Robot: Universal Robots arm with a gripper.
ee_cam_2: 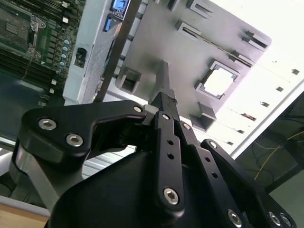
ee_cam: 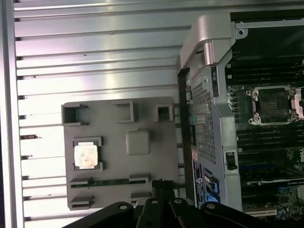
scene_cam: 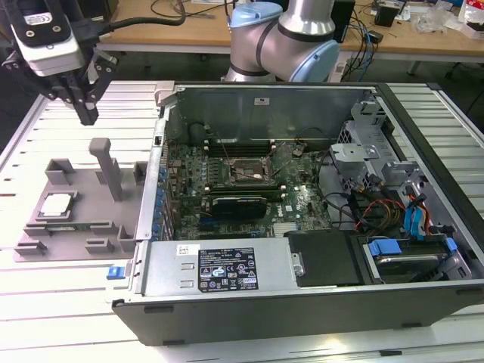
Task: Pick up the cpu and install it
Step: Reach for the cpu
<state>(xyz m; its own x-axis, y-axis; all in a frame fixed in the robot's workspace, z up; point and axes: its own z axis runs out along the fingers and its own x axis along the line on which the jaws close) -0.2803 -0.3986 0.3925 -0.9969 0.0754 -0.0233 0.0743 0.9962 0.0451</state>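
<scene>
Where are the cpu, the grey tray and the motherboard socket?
cpu (ee_cam: pixel 86 156): first wrist view, middle of its silvery top.
grey tray (ee_cam: pixel 114 166): first wrist view, bare flat surface.
motherboard socket (ee_cam: pixel 275 103): first wrist view, its dark centre.

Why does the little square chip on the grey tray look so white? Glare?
Partly glare: in the first wrist view the chip reflects the light and looks washed out; in the second wrist view the slatted table beside the tray is bleached white; in the exterior view the light is more even.

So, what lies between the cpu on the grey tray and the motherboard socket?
In the exterior view: the tray's upright post and the case's side wall, between cpu and socket.
</scene>
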